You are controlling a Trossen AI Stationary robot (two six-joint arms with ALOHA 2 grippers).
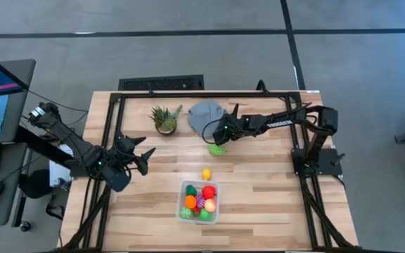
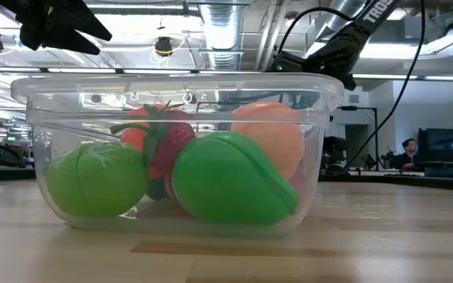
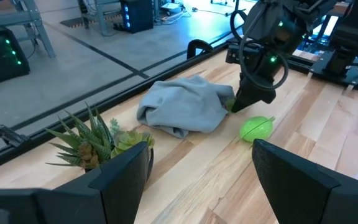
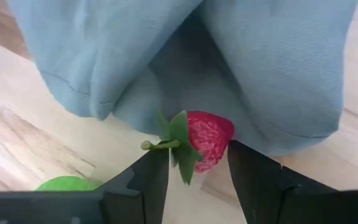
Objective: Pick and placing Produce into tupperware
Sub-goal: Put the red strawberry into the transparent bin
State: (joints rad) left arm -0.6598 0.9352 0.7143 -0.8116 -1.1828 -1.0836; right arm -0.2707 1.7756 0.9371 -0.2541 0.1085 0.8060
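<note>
Low view, nearest first: the clear rectangular plastic tupperware holds two green toy fruits, a red strawberry and a peach-coloured piece, with perhaps more behind them. Beyond it a small yellow toy fruit and a green one lie on the wooden table. Farthest, the right gripper has its fingers closing around a red toy strawberry at the grey cloth's edge, while the left gripper waits part open, empty.

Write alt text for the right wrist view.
A red toy strawberry with green leaves sits between the right hand's two dark fingers, at the edge of a crumpled grey cloth on the wooden table.
</note>
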